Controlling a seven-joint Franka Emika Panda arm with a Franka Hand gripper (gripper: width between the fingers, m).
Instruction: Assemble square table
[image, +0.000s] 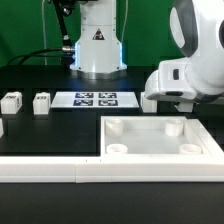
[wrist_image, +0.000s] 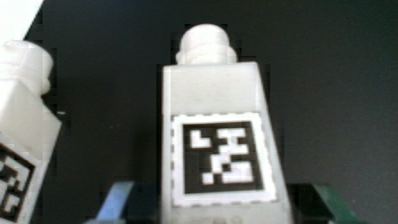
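Note:
The white square tabletop (image: 130, 145) lies tray-side up at the exterior view's lower right, its round corner sockets showing. My gripper (image: 160, 103) hangs low just behind its far right corner. In the wrist view the gripper (wrist_image: 228, 205) is closed on a white tagged leg (wrist_image: 214, 120) lying on the black table. A second leg (wrist_image: 25, 110) lies beside it. Two more legs (image: 12, 101) (image: 41, 102) lie at the exterior view's left.
The marker board (image: 95, 99) lies mid-table, left of my gripper. A long white border rail (image: 60, 170) runs along the front edge. The robot base (image: 97, 45) stands at the back. Part of another white piece (image: 2, 128) shows at the far left edge.

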